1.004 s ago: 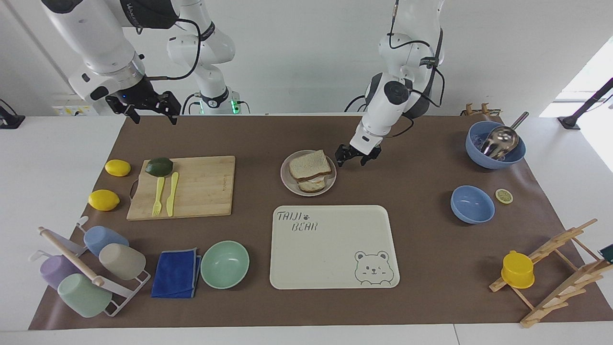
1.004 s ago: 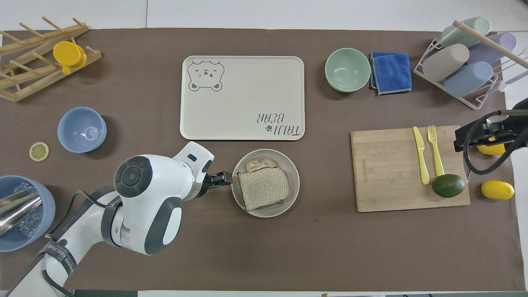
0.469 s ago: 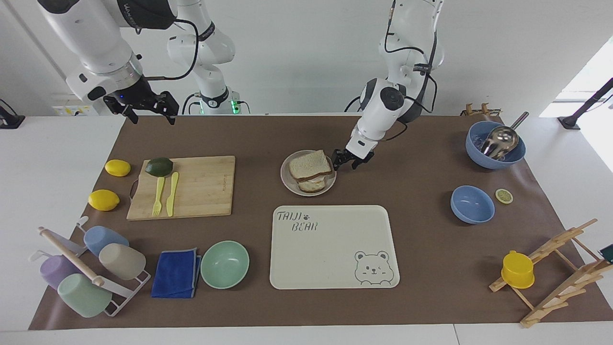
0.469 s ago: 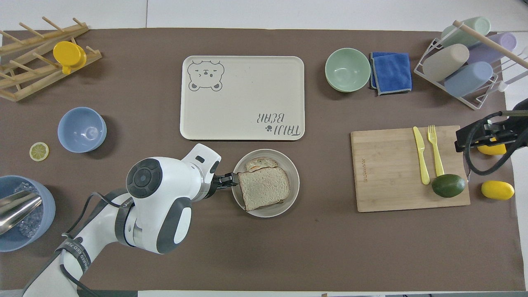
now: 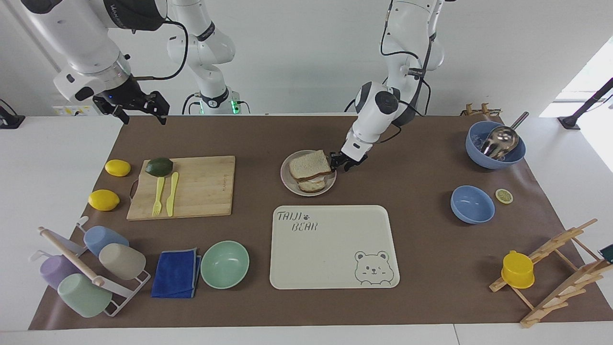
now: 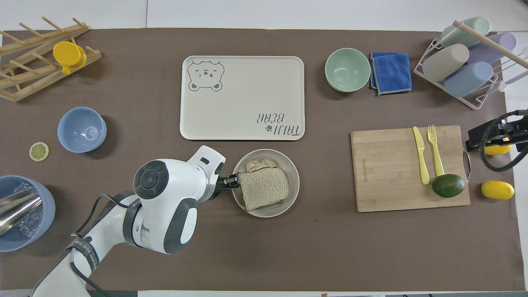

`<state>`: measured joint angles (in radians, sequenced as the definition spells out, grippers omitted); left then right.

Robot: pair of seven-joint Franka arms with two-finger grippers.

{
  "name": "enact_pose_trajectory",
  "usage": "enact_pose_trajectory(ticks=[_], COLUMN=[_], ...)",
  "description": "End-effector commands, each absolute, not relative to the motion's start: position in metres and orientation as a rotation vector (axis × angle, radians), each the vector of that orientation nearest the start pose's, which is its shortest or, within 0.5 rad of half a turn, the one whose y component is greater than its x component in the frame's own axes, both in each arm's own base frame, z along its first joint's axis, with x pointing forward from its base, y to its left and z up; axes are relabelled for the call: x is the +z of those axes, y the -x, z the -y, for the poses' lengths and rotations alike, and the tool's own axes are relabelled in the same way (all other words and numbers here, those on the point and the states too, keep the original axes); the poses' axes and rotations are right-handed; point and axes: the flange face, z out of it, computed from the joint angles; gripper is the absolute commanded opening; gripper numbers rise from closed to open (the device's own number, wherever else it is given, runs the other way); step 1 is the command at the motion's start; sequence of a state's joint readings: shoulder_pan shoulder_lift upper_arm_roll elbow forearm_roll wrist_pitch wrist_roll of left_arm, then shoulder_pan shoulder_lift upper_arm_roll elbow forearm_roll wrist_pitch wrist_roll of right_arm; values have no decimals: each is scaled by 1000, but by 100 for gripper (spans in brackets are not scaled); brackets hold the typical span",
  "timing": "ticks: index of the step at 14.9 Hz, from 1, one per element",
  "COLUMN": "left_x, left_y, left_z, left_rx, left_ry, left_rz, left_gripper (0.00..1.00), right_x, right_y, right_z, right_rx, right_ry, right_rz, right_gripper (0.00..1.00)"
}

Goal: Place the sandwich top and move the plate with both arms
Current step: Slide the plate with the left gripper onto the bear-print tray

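The sandwich top lies tilted on the toast slice with egg, both on the small round plate mid-table. In the overhead view the sandwich top covers most of the egg toast on the plate. My left gripper is open and low at the plate's rim on the left arm's side, and it also shows in the overhead view. My right gripper is open, empty and raised over the mat's edge at the right arm's end.
The bear tray lies just farther from the robots than the plate. A cutting board with fork, knife and avocado is toward the right arm's end, with lemons beside it. Blue bowls, a mint bowl, a cloth and racks stand around.
My left gripper has moved in toward the plate and now sits at its rim. My right gripper has drawn back a little toward its end of the table.
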<state>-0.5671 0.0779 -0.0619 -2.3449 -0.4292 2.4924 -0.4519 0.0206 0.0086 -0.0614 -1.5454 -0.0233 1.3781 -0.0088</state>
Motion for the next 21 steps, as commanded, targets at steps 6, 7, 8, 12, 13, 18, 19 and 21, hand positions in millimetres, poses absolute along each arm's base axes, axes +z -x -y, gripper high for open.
enact_pose_trajectory(ticks=[6, 7, 8, 12, 13, 18, 19, 21], left_x=[303, 304, 304, 306, 309, 345, 355, 379], left_y=[-416, -416, -414, -416, -420, -446, -454, -477], left_z=[307, 308, 312, 311, 310, 304, 300, 291], left_rx=[128, 126, 128, 130, 123, 165, 193, 213], left_ry=[3412, 3414, 3415, 3417, 3421, 3448, 3451, 3483], left_rz=[276, 266, 252, 257, 262, 245, 241, 241], left_gripper=[8, 0, 0, 0, 0, 0, 0, 0], right_x=[616, 615, 615, 615, 615, 615, 615, 615], right_y=[-534, -534, -534, -533, -534, -533, -533, -534], right_z=[31, 29, 29, 32, 32, 32, 32, 32], right_rx=[239, 250, 253, 253, 250, 253, 253, 250], right_ry=[3151, 3148, 3148, 3148, 3148, 3148, 3148, 3148], right_rz=[-56, -44, -44, -51, -51, -51, -51, -51], right_gripper=[100, 100, 100, 100, 100, 100, 100, 100])
